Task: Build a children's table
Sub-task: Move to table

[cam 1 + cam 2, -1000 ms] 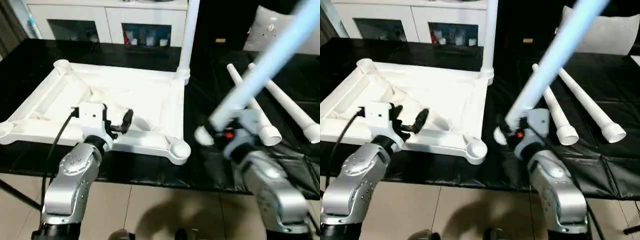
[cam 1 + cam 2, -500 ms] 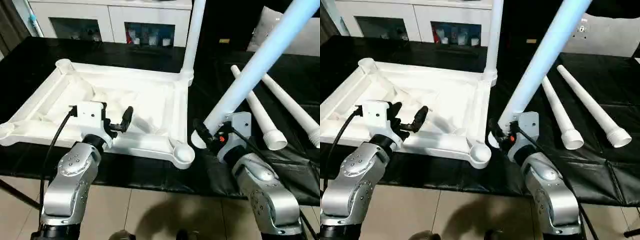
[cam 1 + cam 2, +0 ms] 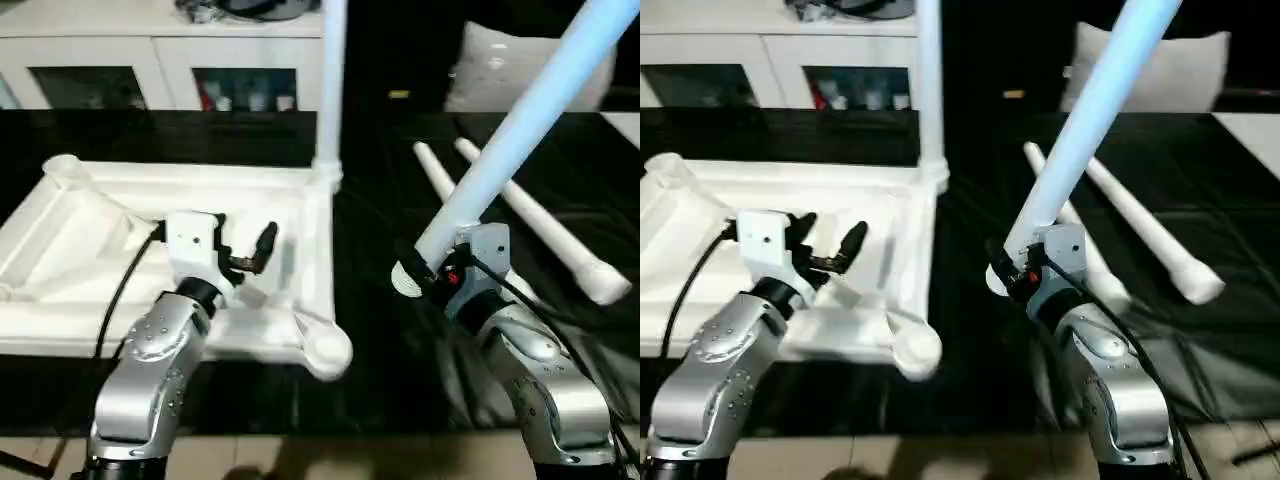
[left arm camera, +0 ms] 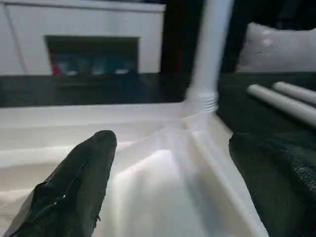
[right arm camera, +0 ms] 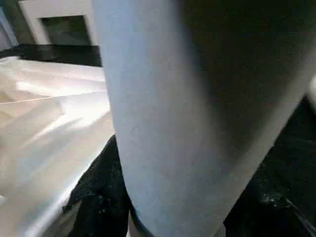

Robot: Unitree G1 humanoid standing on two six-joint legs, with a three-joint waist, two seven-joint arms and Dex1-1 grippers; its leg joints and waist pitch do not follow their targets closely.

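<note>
Right gripper is clamped on the thick end of a long tapered white tube leg, which slants up and away to the robot's right, out past the top edge; jaws about half open around the tube. Left gripper, black fingers spread wide, holds nothing and hovers over the white plastic rectangular table top, which lies ribbed underside up on the black-covered work table. One white leg stands upright in the far socket at the corner nearest the robot's right. Near round corner socket on that side is empty. Two more white tube legs lie flat on the black cover beyond the right gripper, side by side, wide ends toward the robot. White glass-door cabinet behind the table.

Right eye view: same layout; held leg rises from the right gripper, which sits well apart from the empty near socket.

Left wrist view: two black fingers far apart, nothing between them, white top's ribbed underside beneath, mounted leg ahead with its threaded collar at the corner.

Right wrist view: held tube up close between the dark fingers, white top off to one side.
</note>
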